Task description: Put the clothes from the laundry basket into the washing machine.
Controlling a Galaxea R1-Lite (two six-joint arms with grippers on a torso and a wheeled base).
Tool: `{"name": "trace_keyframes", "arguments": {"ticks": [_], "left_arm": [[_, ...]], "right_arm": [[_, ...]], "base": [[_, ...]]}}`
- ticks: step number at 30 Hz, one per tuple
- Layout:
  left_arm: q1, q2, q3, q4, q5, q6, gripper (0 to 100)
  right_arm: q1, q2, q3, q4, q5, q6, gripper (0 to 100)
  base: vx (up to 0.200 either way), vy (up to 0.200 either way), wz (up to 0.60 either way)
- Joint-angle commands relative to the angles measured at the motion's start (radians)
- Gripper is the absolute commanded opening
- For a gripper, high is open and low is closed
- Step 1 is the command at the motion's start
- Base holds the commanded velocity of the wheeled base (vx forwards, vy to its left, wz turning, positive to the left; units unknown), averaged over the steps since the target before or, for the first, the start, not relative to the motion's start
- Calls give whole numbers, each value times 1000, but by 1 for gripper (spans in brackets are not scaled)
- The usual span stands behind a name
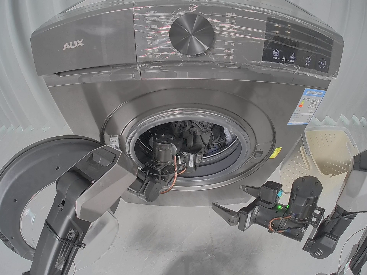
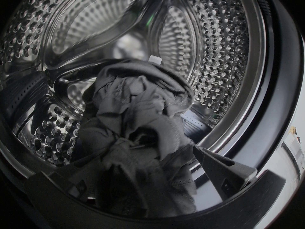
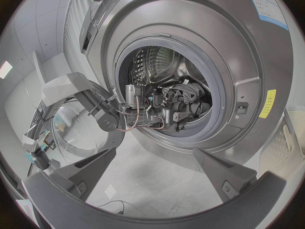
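It looks like a test or demo room rather than a home laundry. The washing machine [image 1: 191,92] has plastic film [image 1: 198,31] over its control panel. A white pleated curtain [image 1: 15,58] hangs behind it, bare grey floor [image 1: 172,233] lies before it, and a cream laundry basket [image 1: 328,149] stands just beside it.

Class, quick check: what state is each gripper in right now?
Left gripper: open, inside the drum, dark clothes loose between its fingers.
Right gripper: open, holding nothing, in front of the washing machine.
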Motion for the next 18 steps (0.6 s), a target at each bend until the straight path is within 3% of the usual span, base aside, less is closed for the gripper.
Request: {"name": "trace_keyframes", "arguments": {"ticks": [1,4,5,6,11,18], "left_arm": [[1,11,-11,15,1,1,100],[7,30,-40,28,10,12,100],[7,30,-40,28,10,12,0],[9,31,-42,38,11,29,0],[6,31,-46,46,11,29,0],[10,33,-183,55,47,23,0]], "right_arm": [[0,0,-1,-1,0,0,100],[0,0,-4,-2,0,0,100],[0,0,-4,-2,0,0,100],[0,2,-4,-2,0,0,100],[0,0,-7,-2,0,0,100],[0,0,-15,-2,0,2,100]], "base": [[0,0,0],[0,0,0],[0,0,0],[0,0,0],[0,0,0],[0,0,0]]}}
